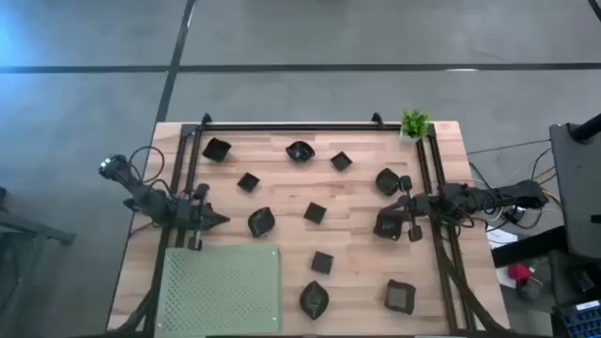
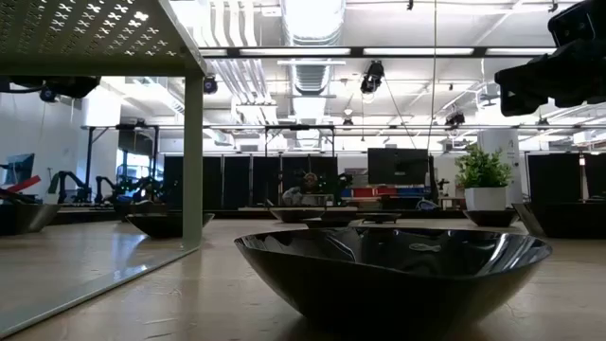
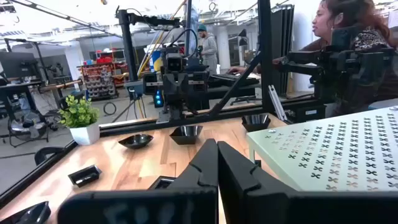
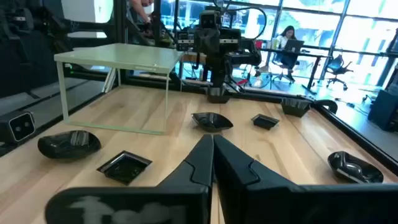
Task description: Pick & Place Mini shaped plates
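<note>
The mini shaped plates lie scattered on the wooden table, all beyond the green perforated mat, none on it. We judge the left gripper nearer the mat; one plate lies just ahead of its fingertips. The right gripper sits across the table. Both are clenched, empty. We read no labels.

A black dish fills the foreground on the wooden surface.

Behind it sit more dark dishes, a potted plant to the right, and a perforated mat raised on a leg at upper left.
</note>
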